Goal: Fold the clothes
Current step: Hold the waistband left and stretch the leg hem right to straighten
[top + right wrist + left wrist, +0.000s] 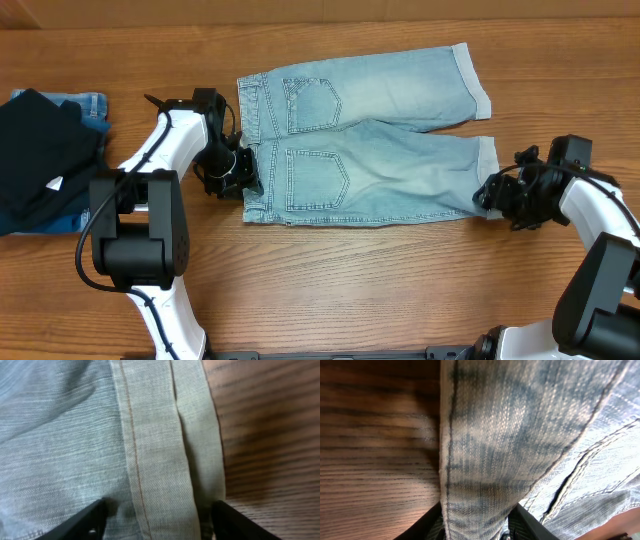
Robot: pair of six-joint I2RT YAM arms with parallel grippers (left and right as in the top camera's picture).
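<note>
The left arm, white with black joints, reaches across the brown wood-grain surface (pixel 330 290), and its jaws (pixel 243 170) sit at the waistband edge of the pale light-blue washed denim shorts (pixel 400 165). In the left wrist view the stitched waistband (pixel 480 450) runs straight between the two dark fingers (pixel 532 527). The fingertips show just above the frame's lower edge, but it cannot be told whether they pinch the cloth. The right arm bends in from the opposite side, bringing its jaws (pixel 487 195) to the turned-up cuff of the nearer leg. In the right wrist view those jaws are spread wide, one black finger (pixel 82 520) on the leg fabric and the other beyond the cuff (pixel 165 460) at the wood.

The shorts lie flat, back pockets up, with the waistband toward the left arm and the legs splayed toward the right. The denim is faded and softly creased, with orange-brown seam stitching. A black garment (pixel 35 150) rests on darker blue folded denim (pixel 88 104) at the surface's far left.
</note>
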